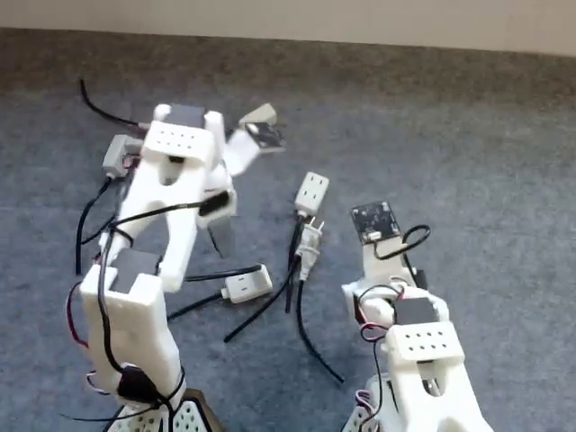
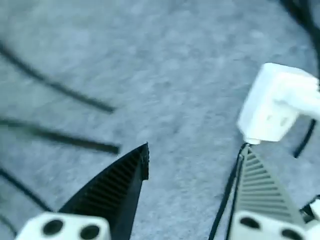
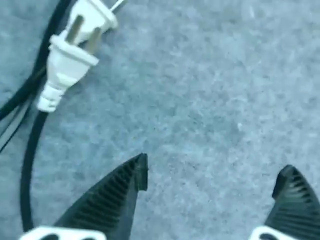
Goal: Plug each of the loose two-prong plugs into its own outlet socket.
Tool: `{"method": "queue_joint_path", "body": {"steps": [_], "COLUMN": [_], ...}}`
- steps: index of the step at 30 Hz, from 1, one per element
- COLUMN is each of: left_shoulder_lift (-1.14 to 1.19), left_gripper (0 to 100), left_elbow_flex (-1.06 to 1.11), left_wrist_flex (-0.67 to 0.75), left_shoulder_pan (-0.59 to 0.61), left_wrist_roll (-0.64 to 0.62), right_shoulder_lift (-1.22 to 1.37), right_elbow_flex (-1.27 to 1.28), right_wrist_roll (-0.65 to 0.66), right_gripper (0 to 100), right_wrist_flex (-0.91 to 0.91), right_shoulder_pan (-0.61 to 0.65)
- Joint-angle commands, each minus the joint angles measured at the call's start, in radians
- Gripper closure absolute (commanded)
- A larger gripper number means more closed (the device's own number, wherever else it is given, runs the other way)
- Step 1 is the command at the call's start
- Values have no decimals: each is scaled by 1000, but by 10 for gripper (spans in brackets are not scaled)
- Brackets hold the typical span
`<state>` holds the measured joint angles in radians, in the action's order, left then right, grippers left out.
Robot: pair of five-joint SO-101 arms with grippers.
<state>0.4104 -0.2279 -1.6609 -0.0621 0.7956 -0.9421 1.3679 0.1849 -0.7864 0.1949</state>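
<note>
A white two-prong plug (image 3: 65,65) on a black cord lies on the grey carpet, its bare prongs pointing at a white outlet socket (image 3: 95,15) just ahead of it. From above, the plug (image 1: 309,243) sits just below that socket (image 1: 312,192). My right gripper (image 3: 216,164) is open over bare carpet, off to one side of the plug. A second white socket (image 2: 275,110) on a black cord lies beyond one fingertip of my open left gripper (image 2: 196,150). In the high view this socket (image 1: 247,285) lies below the left gripper (image 1: 220,236).
Black cords (image 1: 297,306) cross the carpet between the two arms. A grey block (image 1: 117,155) with a black cord lies at the far left, beside the left arm. The carpet at the right and far side is bare.
</note>
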Motion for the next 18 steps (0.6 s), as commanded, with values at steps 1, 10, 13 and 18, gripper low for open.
{"method": "queue_joint_path", "body": {"steps": [1, 10, 13, 18], "left_shoulder_lift": [-50, -193, -222, -194], "left_gripper": [716, 715, 715, 718], "left_elbow_flex": [96, 415, 498, 605], "left_wrist_flex": [14, 236, 318, 502], "left_shoulder_pan": [-79, -182, -203, -203], "left_wrist_roll": [26, 21, 18, -68], "right_shoulder_lift": [-25, -18, -18, -24], "right_elbow_flex": [8, 25, 25, 45], "right_wrist_roll": [11, 8, 8, 11], "right_gripper": [619, 619, 619, 619], "right_wrist_flex": [58, 59, 59, 61], "right_shoulder_pan": [-33, -30, -30, -28]}}
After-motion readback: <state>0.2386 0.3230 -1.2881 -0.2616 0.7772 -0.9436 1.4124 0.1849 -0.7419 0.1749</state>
